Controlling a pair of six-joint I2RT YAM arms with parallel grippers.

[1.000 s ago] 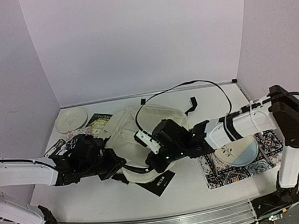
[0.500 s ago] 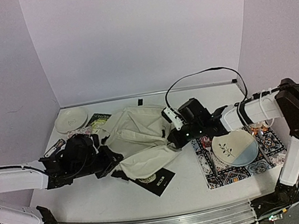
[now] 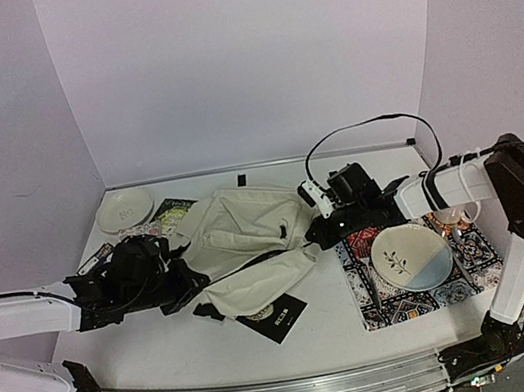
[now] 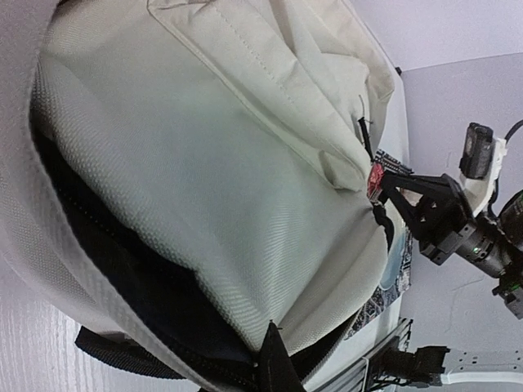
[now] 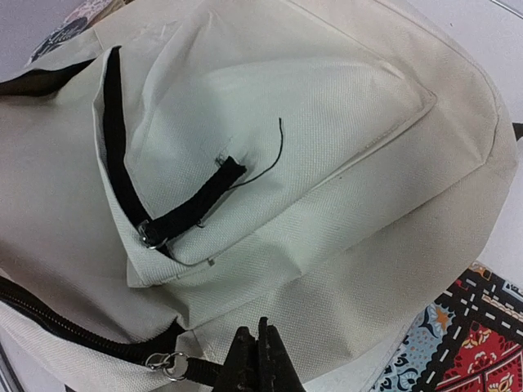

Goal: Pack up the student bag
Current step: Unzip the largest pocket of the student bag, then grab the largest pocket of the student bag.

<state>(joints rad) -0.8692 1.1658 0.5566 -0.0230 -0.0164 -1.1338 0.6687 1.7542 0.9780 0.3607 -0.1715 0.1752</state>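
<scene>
The white table [image 3: 169,360] carries everything, with both arms reaching in over it from the near edge. The student bag [image 3: 250,244] lies across the middle of the table, cream and slack, drawn out lengthwise between the two arms; its right end just reaches the patterned mat [image 3: 471,261]. In the left wrist view the dark lining shows inside its open mouth.

The left fingers [image 4: 274,363] are closed on the rim of the bag's opening at its left end, by the zipper. The right fingers [image 5: 260,359] are pressed together at the bag's right edge, and they seem to pinch the black strap of the zipper pull [image 5: 167,362], though the grip itself sits at the frame's edge and is hard to read.

On the mat rests a cream-and-blue plate [image 3: 413,259]. A white plate [image 3: 123,209] sits at the far left corner. A black booklet [image 3: 278,317] lies partly under the bag's near side, and another book [image 3: 175,209] pokes out from its far left.
</scene>
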